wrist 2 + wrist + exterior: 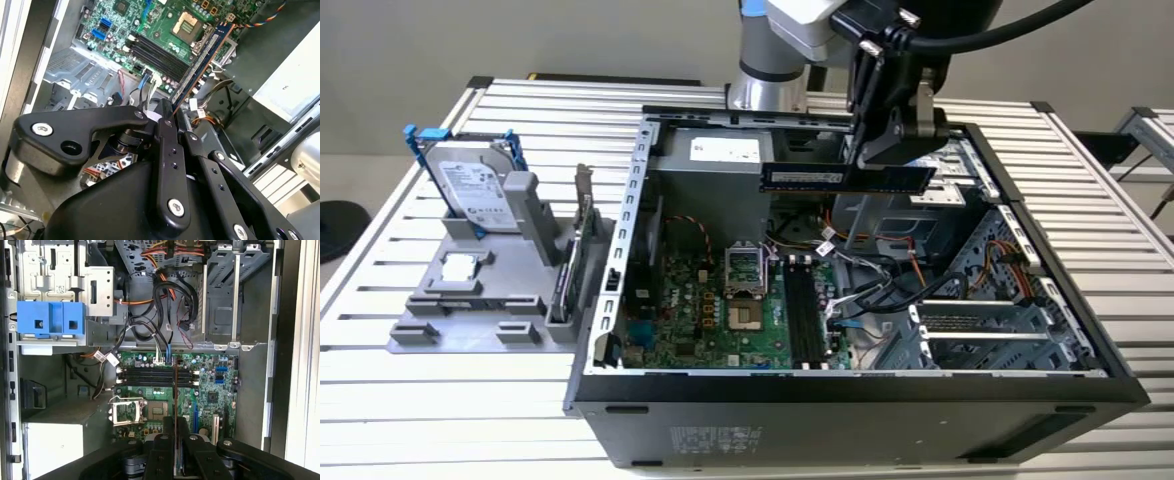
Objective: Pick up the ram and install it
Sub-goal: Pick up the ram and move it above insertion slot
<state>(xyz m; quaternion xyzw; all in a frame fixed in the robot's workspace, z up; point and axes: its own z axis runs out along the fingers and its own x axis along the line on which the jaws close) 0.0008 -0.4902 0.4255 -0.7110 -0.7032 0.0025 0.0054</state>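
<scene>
My gripper (894, 150) is shut on the ram (847, 178), a long dark stick with a bluish-white sticker. The stick hangs level above the open computer case (854, 388), over its back half. In the second wrist view the ram (202, 62) runs out from the black fingers (167, 125) over the green motherboard. In the first wrist view the ram (175, 400) appears edge-on as a thin line crossing the black memory slots (155, 376). Those slots (803, 320) lie lower in the case, apart from the stick.
A grey holder (467, 320) on the exterior view's left carries a silver hard drive in a blue frame (474, 185) and a card with a metal bracket (574, 255). Loose cables (881, 275) and drive cages (987, 330) crowd the case beside the slots. The processor socket (740, 272) sits nearby.
</scene>
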